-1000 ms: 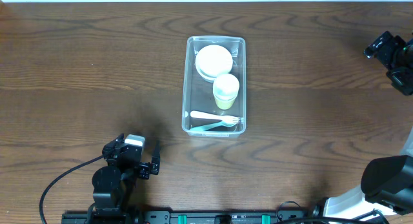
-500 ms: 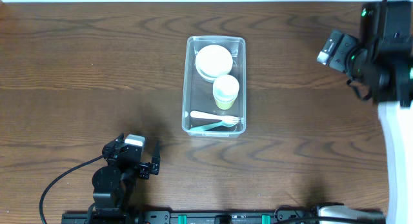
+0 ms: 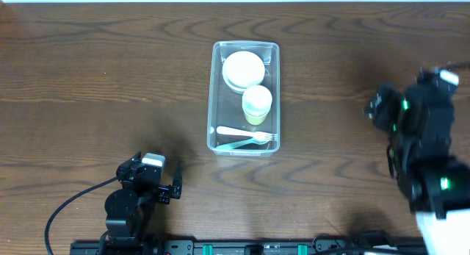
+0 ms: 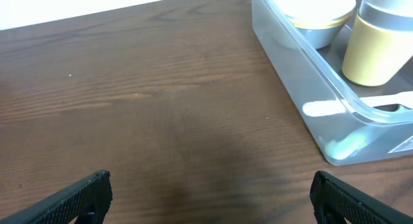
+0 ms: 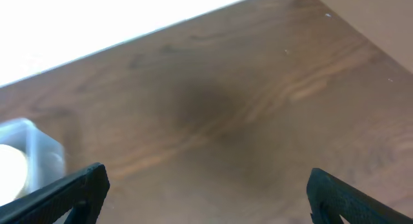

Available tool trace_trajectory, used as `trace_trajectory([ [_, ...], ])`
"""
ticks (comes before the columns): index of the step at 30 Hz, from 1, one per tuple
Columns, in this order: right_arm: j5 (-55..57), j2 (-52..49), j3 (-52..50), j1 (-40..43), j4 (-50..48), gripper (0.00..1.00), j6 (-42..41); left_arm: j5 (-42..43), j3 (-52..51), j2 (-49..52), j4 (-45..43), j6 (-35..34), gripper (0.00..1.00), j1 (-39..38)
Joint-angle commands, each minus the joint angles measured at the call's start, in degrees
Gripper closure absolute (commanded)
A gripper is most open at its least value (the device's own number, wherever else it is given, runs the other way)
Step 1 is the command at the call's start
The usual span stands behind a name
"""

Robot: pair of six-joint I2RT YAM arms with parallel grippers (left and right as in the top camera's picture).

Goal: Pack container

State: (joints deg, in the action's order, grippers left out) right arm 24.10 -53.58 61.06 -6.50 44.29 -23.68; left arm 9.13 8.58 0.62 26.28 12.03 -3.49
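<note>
Right wrist: container (image 5: 44, 150) blurred, cut off.

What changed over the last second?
The right end effector swung from the table's far right corner back toward the near edge, slightly inward; it is open and empty. The left end effector, the container and its bowl, cups and forks stayed put.

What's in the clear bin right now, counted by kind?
Bowls: 2, stacked, as far as the overhead view shows
Cups: at least 2, stacked
Forks: 1, white
Teal utensils: 1, type unclear
Total: at least 6, all inside the container
</note>
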Motion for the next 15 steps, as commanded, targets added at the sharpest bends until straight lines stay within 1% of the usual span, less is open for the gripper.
trace_trajectory([
  [1,-3.6,7.9,-8.2,2.2,-2.5,0.01,6.9,1.0,-1.1,-0.4,-0.2,-0.3,0.02,-0.2],
  [5,-13.8,17.8,-19.6,3.7,-10.7,0.01,18.5,1.0,-1.1,-0.4,-0.2,-0.3,0.02,-0.2],
  [7,-16.3,22.4,-24.7,3.9,-14.4,0.01,21.8,1.0,-1.1,-0.4,-0.2,-0.3,0.02,-0.2],
  [10,-16.7,29.6,-32.4,3.9,-17.6,0.01,21.3,1.0,-1.1,-0.4,-0.2,-0.3,0.02,-0.2],
  [15,-16.7,38.2,-40.9,3.9,-18.0,0.01,17.5,1.0,-1.1,-0.4,-0.2,-0.3,0.02,-0.2],
])
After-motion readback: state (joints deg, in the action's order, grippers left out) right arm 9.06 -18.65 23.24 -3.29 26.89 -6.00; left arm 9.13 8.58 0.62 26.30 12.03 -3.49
